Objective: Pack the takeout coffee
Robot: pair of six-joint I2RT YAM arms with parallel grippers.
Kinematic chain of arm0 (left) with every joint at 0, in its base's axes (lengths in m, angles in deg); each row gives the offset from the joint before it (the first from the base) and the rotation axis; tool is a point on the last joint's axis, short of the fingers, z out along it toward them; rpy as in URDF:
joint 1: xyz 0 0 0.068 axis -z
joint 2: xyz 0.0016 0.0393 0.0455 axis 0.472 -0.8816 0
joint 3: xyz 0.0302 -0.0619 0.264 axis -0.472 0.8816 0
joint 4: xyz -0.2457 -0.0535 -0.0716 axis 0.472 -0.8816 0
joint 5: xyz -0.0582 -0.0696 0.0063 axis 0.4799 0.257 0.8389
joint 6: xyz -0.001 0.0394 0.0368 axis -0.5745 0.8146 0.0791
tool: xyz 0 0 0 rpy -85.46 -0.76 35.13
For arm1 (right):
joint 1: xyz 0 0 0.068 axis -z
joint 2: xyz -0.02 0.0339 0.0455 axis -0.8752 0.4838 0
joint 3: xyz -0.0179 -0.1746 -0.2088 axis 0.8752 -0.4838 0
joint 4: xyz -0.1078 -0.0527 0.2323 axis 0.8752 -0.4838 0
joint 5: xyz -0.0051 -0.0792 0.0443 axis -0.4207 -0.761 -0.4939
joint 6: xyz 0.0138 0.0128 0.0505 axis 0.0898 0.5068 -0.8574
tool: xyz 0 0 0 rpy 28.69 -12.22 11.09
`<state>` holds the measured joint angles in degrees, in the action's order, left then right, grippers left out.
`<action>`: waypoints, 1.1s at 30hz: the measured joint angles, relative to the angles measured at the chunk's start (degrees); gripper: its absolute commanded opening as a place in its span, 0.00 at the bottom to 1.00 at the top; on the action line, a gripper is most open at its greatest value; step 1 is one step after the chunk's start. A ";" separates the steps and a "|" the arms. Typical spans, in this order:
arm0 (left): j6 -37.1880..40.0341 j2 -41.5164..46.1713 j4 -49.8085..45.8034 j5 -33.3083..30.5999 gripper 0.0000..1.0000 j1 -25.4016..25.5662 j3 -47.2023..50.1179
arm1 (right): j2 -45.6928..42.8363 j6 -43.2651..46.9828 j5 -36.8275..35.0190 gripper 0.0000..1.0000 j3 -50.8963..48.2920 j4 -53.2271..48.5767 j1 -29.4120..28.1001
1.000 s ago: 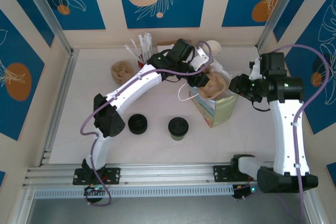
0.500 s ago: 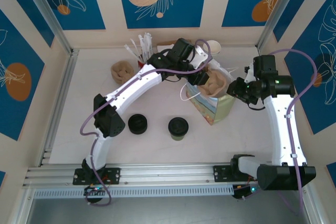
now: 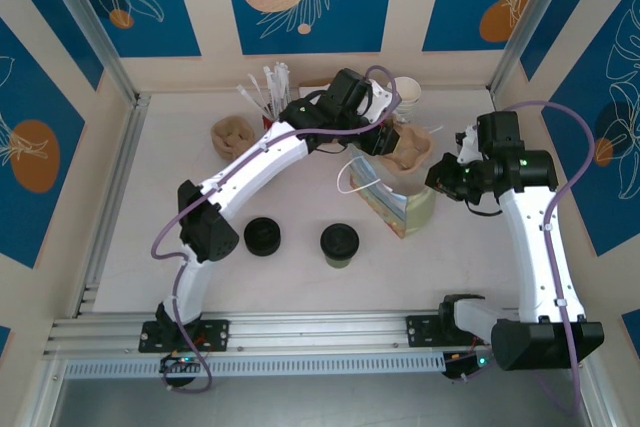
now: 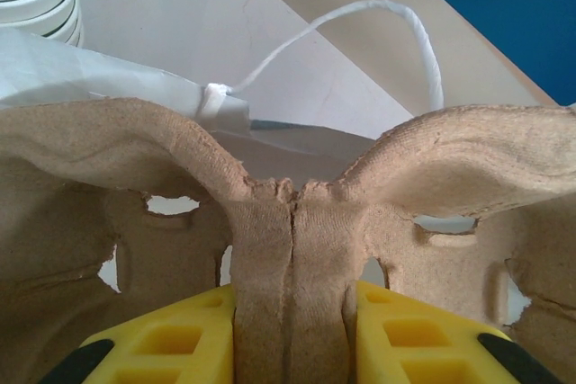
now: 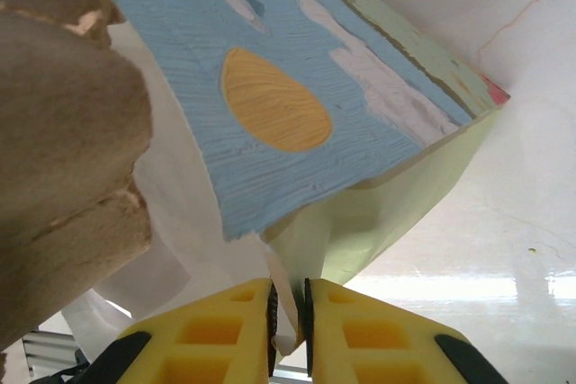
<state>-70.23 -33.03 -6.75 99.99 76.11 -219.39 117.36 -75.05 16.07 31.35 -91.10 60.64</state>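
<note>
The right tool (image 5: 288, 312) has just narrowed onto the bag (image 5: 270, 105). Its two yellow fingers now stand almost together, with the pale paper edge of the bag's mouth pinched between them. A second ago they were wider, and this arm stood farther out from the bag. It has since swung in, and the bag (image 3: 400, 209) has shifted a little with it.

The left tool (image 4: 292, 330) is clamped on the centre rib of the brown cup carrier (image 4: 135, 150). It holds the carrier just beside the right tool, at the bag's mouth. Compared with the earlier picture, the carrier (image 3: 405, 147) sits slightly farther back. From above it looks partly inside the opening, though I cannot say how deep.

With one side of the mouth pinned, the bag should stay open and steady while the carrier goes in.

The coffee (image 3: 339, 244) is not packed. It stands upright on the counter (image 3: 150, 237), well apart from both tools and nearer the arm bases. A loose black lid (image 3: 262, 236) lies beside it.
</note>
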 measured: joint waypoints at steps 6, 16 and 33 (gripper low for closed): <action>0.11 -1.49 -0.96 -1.95 0.29 0.96 -2.21 | -0.07 -0.33 1.51 0.17 0.20 -0.04 0.00; 5.92 -1.84 -5.35 -4.94 0.29 1.81 -2.43 | -0.04 -0.50 1.42 0.14 1.68 -0.66 0.00; 13.25 -2.62 -8.22 -7.32 0.29 3.19 -2.64 | -0.17 -1.88 4.76 0.12 2.29 -0.70 0.00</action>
<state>-56.98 -35.65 -14.96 92.67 79.30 -222.03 117.19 -76.93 20.83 33.65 -91.80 60.64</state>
